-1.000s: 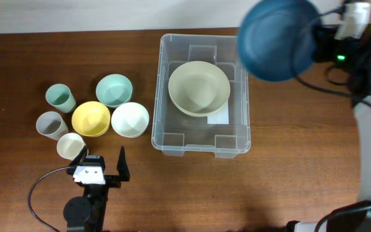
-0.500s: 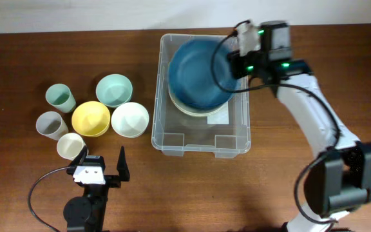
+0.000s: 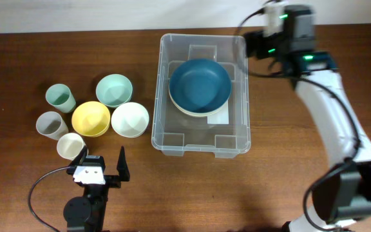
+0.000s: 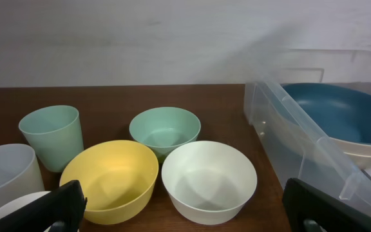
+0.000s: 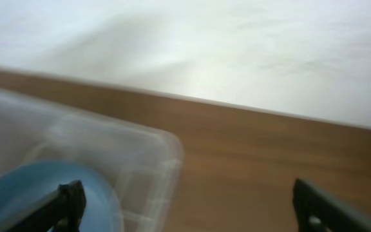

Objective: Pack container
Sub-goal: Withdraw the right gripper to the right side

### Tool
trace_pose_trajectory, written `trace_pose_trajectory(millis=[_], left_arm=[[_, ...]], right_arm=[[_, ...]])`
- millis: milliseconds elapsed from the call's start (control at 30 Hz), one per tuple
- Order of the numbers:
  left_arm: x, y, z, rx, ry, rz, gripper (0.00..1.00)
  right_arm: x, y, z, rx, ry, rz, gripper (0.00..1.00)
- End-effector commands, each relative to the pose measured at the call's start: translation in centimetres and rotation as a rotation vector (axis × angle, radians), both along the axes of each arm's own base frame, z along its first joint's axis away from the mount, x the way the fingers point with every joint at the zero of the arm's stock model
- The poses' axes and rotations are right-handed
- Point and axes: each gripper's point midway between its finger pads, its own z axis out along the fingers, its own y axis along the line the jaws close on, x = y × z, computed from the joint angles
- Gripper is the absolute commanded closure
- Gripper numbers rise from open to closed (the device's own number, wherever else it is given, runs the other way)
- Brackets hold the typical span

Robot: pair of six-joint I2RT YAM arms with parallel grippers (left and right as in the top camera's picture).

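Observation:
The clear container [image 3: 157, 96] stands in the middle of the table. A dark blue bowl [image 3: 199, 85] sits nested in a cream bowl [image 3: 184, 109] inside it. My right gripper [image 3: 255, 50] hovers open and empty above the container's back right corner. The right wrist view is blurred, with the container's corner [image 5: 127, 148] and the blue bowl [image 5: 37, 193] below the open right gripper [image 5: 192, 209]. My left gripper [image 3: 103, 161] rests open at the front left. In the left wrist view this gripper [image 4: 192, 216] faces the white bowl [image 4: 209, 180], and the container [image 4: 301, 142] is at the right.
Left of the container stand a teal bowl [image 3: 114, 89], a yellow bowl [image 3: 91, 118] and a white bowl [image 3: 129, 120]. Further left are a green cup [image 3: 60, 98], a grey cup [image 3: 51, 125] and a cream cup [image 3: 70, 146].
My right gripper carried the blue bowl over the container, let it go onto the cream bowl, opened and drew back to the back right. The left arm has not moved.

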Motion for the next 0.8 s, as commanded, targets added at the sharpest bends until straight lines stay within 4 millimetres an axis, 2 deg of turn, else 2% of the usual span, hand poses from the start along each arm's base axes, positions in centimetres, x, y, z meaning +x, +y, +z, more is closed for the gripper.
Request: trace_pose_trajectory(millis=[0, 200, 333, 433, 567, 767], left_arm=[[0.0, 0.1, -0.2, 0.020, 0.003, 0.005, 0.00], [0.0, 0.1, -0.2, 0.020, 0.003, 0.005, 0.00], [0.0, 0.1, -0.2, 0.020, 0.003, 0.005, 0.00], [0.0, 0.1, -0.2, 0.020, 0.003, 0.005, 0.00], [0.0, 0.1, -0.2, 0.020, 0.003, 0.005, 0.00], [0.0, 0.1, -0.1, 0.019, -0.001, 0.003, 0.00]], right_arm=[[-0.9, -7.9, 3.0, -0.030, -0.034, -0.209, 0.01], [-3.3, -18.0, 0.2, -0.062, 0.077, -0.433, 0.01], [-5.1, -23.1, -1.4, -0.054, 0.130, -0.537, 0.01], [-6.5, -25.6, -2.3, -0.047, 0.165, -0.591, 0.01], [-7.6, -28.0, -2.4, -0.043, 0.169, -0.642, 0.01], [-8.4, -29.4, -2.4, -0.040, 0.169, -0.674, 0.01]])
